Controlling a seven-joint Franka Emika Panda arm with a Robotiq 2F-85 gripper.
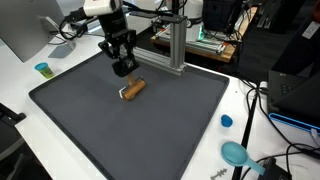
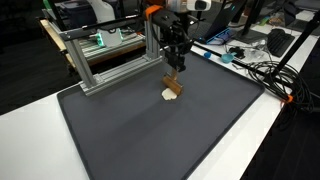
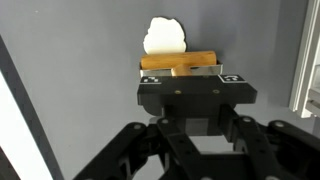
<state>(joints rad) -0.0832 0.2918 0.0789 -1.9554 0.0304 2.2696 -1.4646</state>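
- Black Robotiq gripper (image 1: 124, 71) hangs low over the dark grey rubber mat (image 1: 70, 115), far part of it, near the aluminium bar frame (image 1: 170, 48).
- Small tan wooden bar is held in the gripper, above the mat; it also shows in an exterior view (image 2: 173, 93).
- Wrist view: the bar (image 3: 180, 62) lies crosswise beyond the fingertips and is held by its handle.
- Fingers apart or together: part-way, closed on the bar's handle.
- Progress, as judged: the bar is gripped and lifted.
- Small blue cap (image 1: 226, 121) and teal scoop (image 1: 235, 153) lie on the white table, right, well apart.
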